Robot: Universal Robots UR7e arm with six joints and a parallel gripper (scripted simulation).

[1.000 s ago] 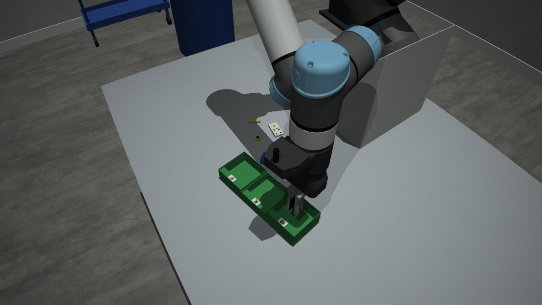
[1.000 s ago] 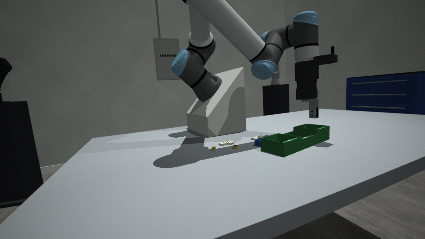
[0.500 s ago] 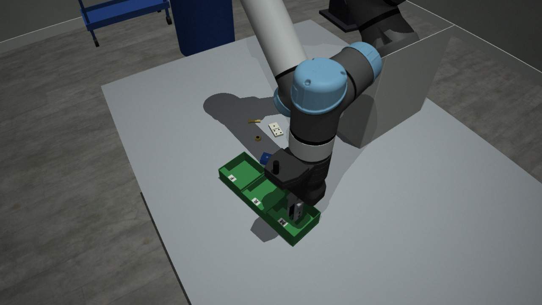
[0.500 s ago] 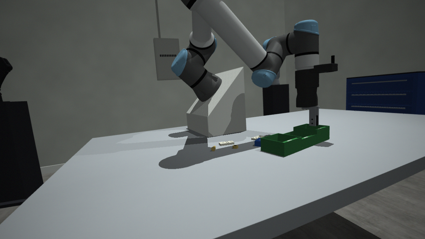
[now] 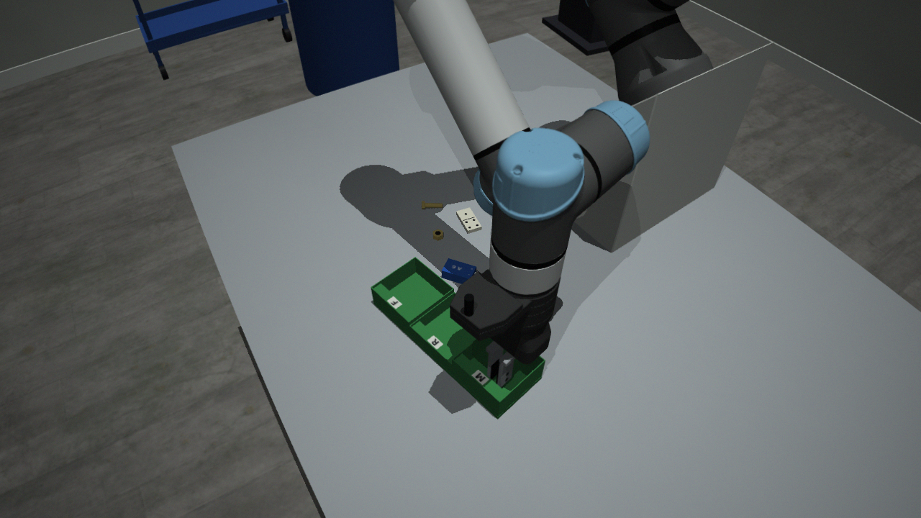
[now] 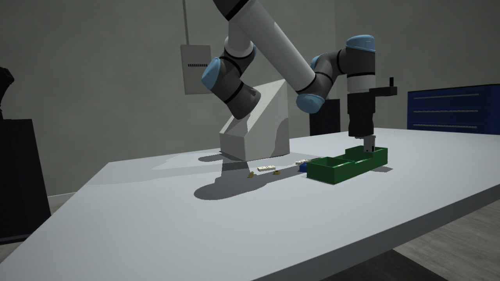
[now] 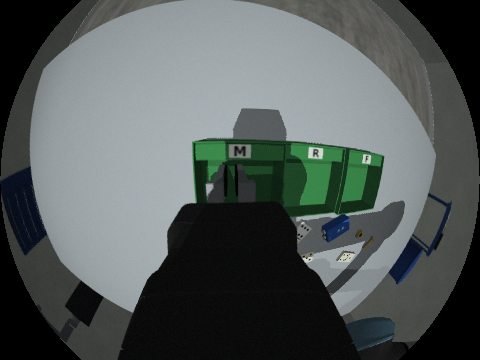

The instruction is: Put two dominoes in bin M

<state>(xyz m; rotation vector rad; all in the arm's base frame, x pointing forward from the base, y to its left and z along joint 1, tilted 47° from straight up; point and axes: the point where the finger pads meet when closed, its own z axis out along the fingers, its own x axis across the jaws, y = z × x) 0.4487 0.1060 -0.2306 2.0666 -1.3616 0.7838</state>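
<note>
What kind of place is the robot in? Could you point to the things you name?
Probably a robot workshop or lab: there's a big robot arm (image 5: 538, 173) (image 6: 279, 45), a blue drawer cabinet (image 6: 443, 108) and a grey electrical box (image 6: 196, 78) on the wall.

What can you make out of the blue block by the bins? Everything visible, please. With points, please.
The blue block (image 5: 459, 270) (image 6: 303, 167) (image 7: 336, 228) is a small, slightly glossy box shape, maybe plastic, with small pale characters on its upper face, too small to read surely. The wrist view shows small pale details at one end. It lies on the table, in shadow, outside the green bins (image 5: 497, 409) (image 6: 334, 178) (image 7: 311, 211), near F and R. Nothing rests on it; bin contact is unclear.
</note>
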